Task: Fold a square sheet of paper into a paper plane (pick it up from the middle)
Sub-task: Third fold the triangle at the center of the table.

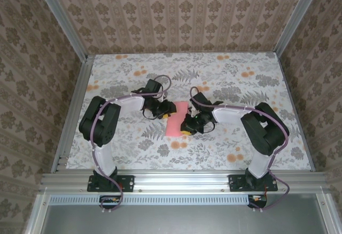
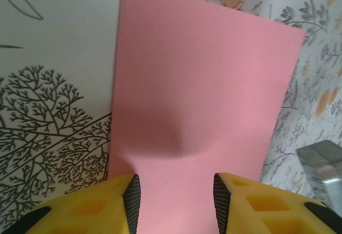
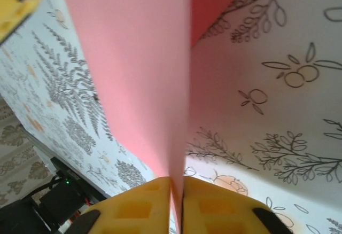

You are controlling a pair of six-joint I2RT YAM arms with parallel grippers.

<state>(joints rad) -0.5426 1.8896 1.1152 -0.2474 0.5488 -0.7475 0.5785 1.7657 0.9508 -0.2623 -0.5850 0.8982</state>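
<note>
R side first: the right gripper (image 3: 177,204), lower centre of its wrist view, has its yellow foam-padded fingers (image 3: 136,207) pressed together w/ a thin salmon-pink sheet of paper (image 3: 133,57) nipped between them. From the pinch the sheet rises as a flap toward the top of frame. Its broad pink face is on the left and its thin edge runs up just right of centre. A darker red part of it shows at upper centre-right. In the top view this gripper (image 1: 187,127) sits at the sheet's lower right edge, approx. centre of frame.

The left gripper (image 2: 176,207) is at bottom centre of its wrist view. Its yellow fingers (image 2: 107,210) are spread apart, dark ribbed pads facing each other, and the sheet (image 2: 203,84) runs into the gap between them. Can't tell whether the pads touch it. Just above the gap the paper has a soft hump w/ a shadow. Beyond that it lies flat, far corners at upper centre and upper right.

In the top view the left gripper (image 1: 163,112) is at the sheet's upper left edge. The sheet (image 1: 175,119) reads as an upright pink rectangle between the 2 grippers, mid-table.

Under it is a white table cover (image 1: 240,154) w/ grey fern & orange flower prints. A blurred grey block (image 2: 320,162) sits at the right edge of the left wrist view; can't tell what it is.
</note>
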